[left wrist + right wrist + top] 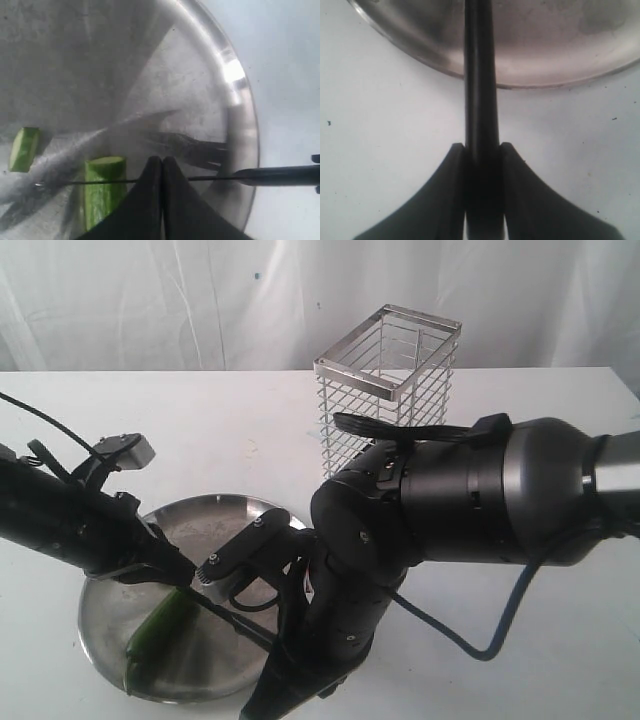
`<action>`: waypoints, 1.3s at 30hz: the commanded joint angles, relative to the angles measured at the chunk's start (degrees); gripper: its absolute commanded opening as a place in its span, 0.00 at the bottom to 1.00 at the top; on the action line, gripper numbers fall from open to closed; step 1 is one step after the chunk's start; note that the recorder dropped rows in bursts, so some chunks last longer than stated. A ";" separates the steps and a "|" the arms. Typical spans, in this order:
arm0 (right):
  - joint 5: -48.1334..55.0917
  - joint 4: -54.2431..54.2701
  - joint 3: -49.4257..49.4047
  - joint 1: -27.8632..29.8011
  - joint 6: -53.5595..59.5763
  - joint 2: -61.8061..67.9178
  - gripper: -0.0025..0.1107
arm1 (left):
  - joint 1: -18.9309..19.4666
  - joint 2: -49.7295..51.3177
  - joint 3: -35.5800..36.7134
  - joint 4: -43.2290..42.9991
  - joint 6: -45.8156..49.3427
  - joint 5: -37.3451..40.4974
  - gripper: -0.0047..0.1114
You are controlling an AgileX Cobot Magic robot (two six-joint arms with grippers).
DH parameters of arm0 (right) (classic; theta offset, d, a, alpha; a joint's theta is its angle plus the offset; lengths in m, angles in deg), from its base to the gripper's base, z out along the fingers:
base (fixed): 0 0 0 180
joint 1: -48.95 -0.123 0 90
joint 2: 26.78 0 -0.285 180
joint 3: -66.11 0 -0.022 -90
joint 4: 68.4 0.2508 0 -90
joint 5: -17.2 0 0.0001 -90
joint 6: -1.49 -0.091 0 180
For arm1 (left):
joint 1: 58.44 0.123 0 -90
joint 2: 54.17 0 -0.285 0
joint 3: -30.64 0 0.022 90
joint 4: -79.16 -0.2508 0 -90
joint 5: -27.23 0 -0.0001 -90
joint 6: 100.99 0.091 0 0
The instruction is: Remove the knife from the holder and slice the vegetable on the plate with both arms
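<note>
The right tool (481, 150), largely hidden by its own arm (500, 500) in the exterior view, pinches the knife (481, 75) by its handle. The left tool (161, 164) is pressed together just beside the vegetable (102, 192) on the plate (240, 100); contact is unclear. The knife crosses the vegetable; a cut piece (24, 149) lies apart.

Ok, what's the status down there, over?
Left pincer shut, beside the vegetable. Right pincer shut on the knife; blade across the vegetable on the plate, one slice off. No obstruction seen.
</note>
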 commanded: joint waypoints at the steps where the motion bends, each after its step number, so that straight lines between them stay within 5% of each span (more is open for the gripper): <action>1: -0.37 -0.37 -0.22 -0.07 0.60 -0.12 0.02 | -1.37 6.09 1.36 1.49 1.11 -4.60 0.04; 12: 0.10 -0.26 -0.22 -0.07 0.83 -0.12 0.02 | -2.14 1.58 -3.79 -0.59 -0.19 -1.25 0.04; 29: 0.21 -0.26 -0.22 -0.07 0.83 -0.09 0.02 | -2.04 -1.95 -4.58 -19.35 -14.53 -2.11 0.04; 39: 0.21 -0.26 -0.22 -0.07 0.83 -0.09 0.02 | -2.14 -1.82 0.06 -21.22 -15.57 -10.08 0.04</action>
